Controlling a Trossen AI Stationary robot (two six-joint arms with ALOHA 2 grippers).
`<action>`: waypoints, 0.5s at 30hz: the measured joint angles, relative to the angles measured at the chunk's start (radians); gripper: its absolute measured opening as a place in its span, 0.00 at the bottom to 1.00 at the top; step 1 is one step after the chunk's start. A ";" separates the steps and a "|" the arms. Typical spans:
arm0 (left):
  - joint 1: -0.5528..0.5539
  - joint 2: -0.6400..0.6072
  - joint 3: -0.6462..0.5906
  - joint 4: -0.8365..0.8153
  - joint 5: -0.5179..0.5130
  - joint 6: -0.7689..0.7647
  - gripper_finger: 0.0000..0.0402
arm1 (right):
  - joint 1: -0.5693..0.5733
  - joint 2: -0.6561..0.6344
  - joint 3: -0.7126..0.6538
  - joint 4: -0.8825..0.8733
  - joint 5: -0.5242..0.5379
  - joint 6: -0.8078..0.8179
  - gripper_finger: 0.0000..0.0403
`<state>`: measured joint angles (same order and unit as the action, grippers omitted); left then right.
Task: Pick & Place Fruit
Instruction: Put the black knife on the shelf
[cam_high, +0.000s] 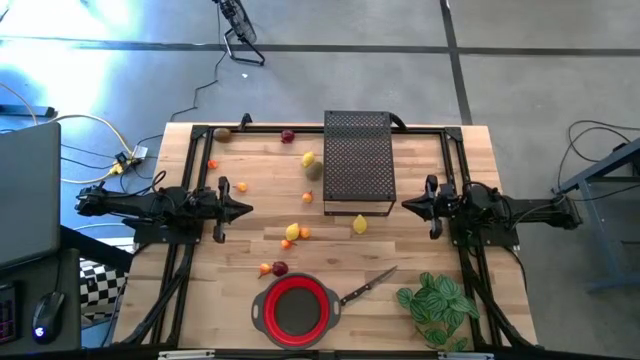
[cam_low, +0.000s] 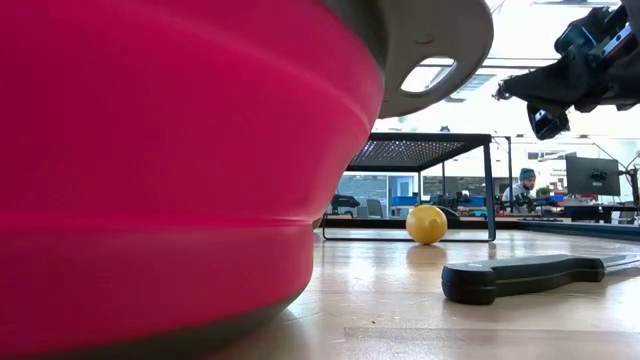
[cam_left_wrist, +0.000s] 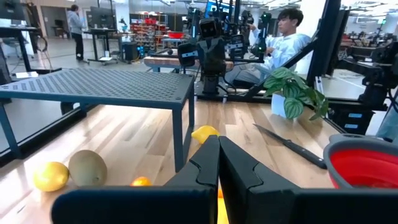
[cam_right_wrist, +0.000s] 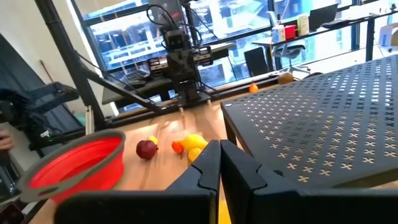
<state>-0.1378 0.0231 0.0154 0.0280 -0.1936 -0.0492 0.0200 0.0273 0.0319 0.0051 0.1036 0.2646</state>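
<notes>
Several small fruits lie scattered on the wooden table (cam_high: 200, 300): a yellow one (cam_high: 360, 225) in front of the black stand, a yellow (cam_high: 292, 232) with orange ones mid-table, a dark red (cam_high: 280, 268) near the red bowl (cam_high: 296, 308), and a yellow (cam_left_wrist: 51, 176) beside a brownish-green (cam_left_wrist: 87, 168). My left gripper (cam_high: 248, 209) (cam_left_wrist: 219, 155) hovers shut at the table's left, pointing level toward the middle. My right gripper (cam_high: 405, 205) (cam_right_wrist: 220, 155) (cam_low: 500, 93) hovers shut at the right, facing it. Neither has anything between its fingers.
A black perforated stand (cam_high: 358, 165) occupies the far middle of the table. A dark-handled knife (cam_high: 367, 285) lies right of the bowl, and a green leafy plant (cam_high: 437, 305) stands at the near right. A person (cam_left_wrist: 289, 37) sits beyond the table's right side.
</notes>
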 joint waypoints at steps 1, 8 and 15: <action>0.000 0.000 0.000 0.000 0.000 0.000 0.00 | 0.000 0.000 0.000 0.000 0.000 0.000 0.01; 0.000 0.000 0.000 0.000 0.001 -0.007 0.00 | 0.000 0.000 0.000 -0.001 0.000 0.000 0.01; 0.000 0.000 0.000 0.000 0.002 -0.007 0.00 | 0.000 0.000 0.000 -0.001 0.002 0.000 0.01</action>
<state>-0.1379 0.0231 0.0154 0.0282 -0.1921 -0.0566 0.0196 0.0273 0.0319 0.0036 0.1055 0.2646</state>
